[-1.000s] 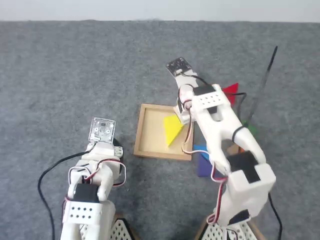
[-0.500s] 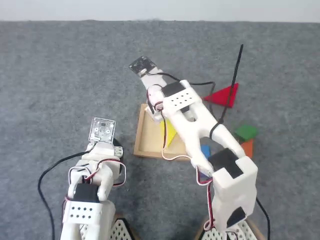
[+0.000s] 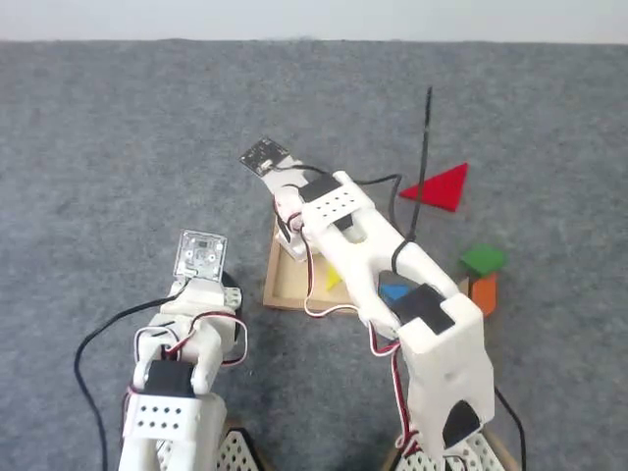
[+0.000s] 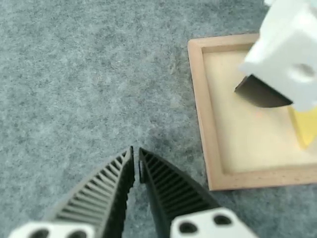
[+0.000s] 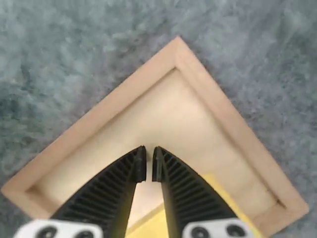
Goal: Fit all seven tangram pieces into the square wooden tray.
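tray and contents: square wooden tray on the grey fibrous worktop, with the right arm stretched over it. inside lies one flat yellow tangram piece, resting on the tray floor and largely covered by the arm in the high view. six pieces lie outside on the worktop, all on the right arm's side of the tray: a blue piece just beside the rim and partly under the arm, a red triangle farther back, and a green piece next to an orange piece, both well apart from the tray, plus a purple and a brown piece mostly hidden by the arm. right arm's fingers: closed to a thin slit, gripping nothing, tips over bare tray floor near one inner corner; whether they touch the wood cannot be told. the yellow piece lies beneath the finger bodies, back from the tips, not between them. left arm's fingers: closed together, empty, above bare worktop just outside the tray's rim on the side away from the yellow piece, apart from the wood. left arm stands beside the tray, opposite the loose pieces.
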`<state>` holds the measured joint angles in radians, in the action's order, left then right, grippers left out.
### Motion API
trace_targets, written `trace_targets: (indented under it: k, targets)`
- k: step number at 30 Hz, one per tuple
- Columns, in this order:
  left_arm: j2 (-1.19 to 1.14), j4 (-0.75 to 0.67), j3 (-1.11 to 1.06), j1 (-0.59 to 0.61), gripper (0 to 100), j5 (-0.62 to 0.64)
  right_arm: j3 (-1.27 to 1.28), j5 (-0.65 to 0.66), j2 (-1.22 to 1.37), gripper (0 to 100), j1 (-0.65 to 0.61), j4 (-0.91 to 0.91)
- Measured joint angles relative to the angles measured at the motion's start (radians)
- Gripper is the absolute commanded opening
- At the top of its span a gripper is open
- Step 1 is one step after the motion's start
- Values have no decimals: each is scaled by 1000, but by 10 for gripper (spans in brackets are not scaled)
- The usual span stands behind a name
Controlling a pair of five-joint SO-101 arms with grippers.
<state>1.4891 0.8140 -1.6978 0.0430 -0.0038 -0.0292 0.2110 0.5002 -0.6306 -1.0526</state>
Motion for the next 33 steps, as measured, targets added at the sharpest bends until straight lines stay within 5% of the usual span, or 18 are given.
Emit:
trace_targets:
  k: [14, 19, 24, 33]
  targets:
    - [0, 0, 0, 0, 15, 0, 339, 0, -384, 39, 8, 97]
    - [0, 0, 0, 0, 15, 0, 448, -61, -577, 39, 127, 161]
    - [0, 0, 0, 0, 15, 0, 463, -66, -522, 39, 279, 181]
    - [0, 0, 0, 2, 15, 0, 155, -72, -187, 39, 245, 121]
